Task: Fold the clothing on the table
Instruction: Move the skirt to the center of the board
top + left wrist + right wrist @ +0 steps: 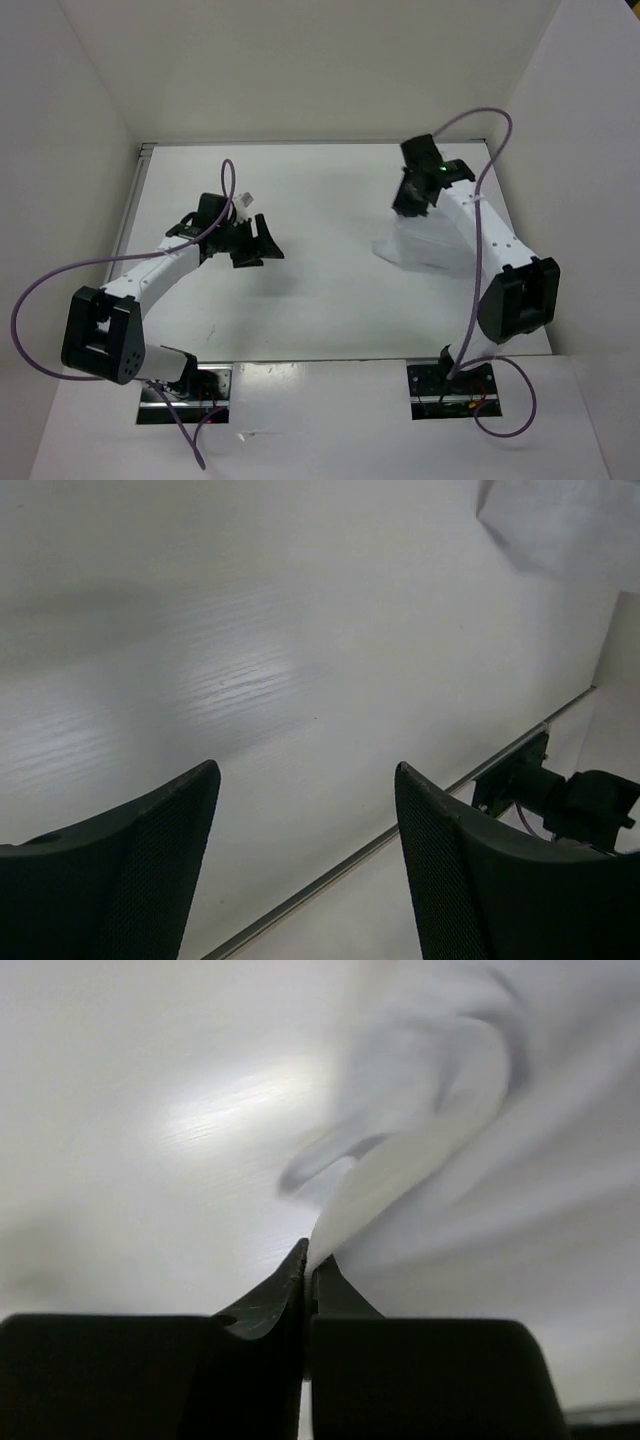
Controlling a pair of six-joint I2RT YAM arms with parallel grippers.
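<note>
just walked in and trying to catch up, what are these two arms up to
They are folding a white garment on the table. The right arm has its jaws shut on an edge of it, at the right side of the table. The left arm hovers over bare tabletop with jaws open, holding nothing.

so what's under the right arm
The white clothing lies on the table there, its edge pinched in the shut right gripper. The arm covers its right part, so its full outline cannot be seen.
</note>
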